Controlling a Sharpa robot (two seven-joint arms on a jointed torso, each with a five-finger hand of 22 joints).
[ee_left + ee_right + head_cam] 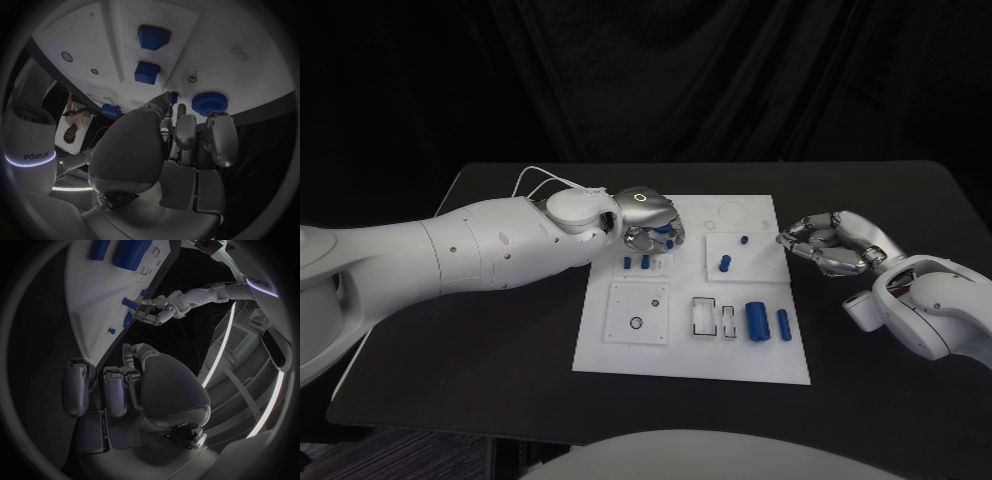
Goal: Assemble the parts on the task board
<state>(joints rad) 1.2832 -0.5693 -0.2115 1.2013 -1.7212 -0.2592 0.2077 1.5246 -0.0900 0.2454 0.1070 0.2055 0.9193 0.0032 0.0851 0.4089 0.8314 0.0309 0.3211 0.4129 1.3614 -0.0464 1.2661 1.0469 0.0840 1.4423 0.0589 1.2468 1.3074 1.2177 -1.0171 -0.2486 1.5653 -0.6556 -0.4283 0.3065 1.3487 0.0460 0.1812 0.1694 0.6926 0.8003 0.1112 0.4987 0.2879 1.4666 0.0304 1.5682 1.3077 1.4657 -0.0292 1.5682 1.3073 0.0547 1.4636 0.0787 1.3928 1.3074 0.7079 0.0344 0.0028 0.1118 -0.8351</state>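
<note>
**Black surface, white board: left robot hand working at the small pegs**

Black surface [488, 350] carries the white task board [678, 360] at its middle, and the two white arms reach in from either side. On the board lie the blue parts: a thick cylinder [756, 321] and a thinner one [785, 325] near the robot, two pegs [726, 264] on a raised square tile, and small pegs [636, 263] beside the left robot hand [648, 215].

That left robot hand hovers over the board's far left area with its fingers curled down; a small blue piece [671, 241] shows at its fingertips, so it appears to be pinching it, though the grip itself is partly hidden. The right robot hand [826, 243] waits off the board's right edge, fingers curled in and holding nothing.

Judging by this, the step in hand is seating a small peg. The next move calls for aligning the piece upright over its hole and pressing straight down.
</note>
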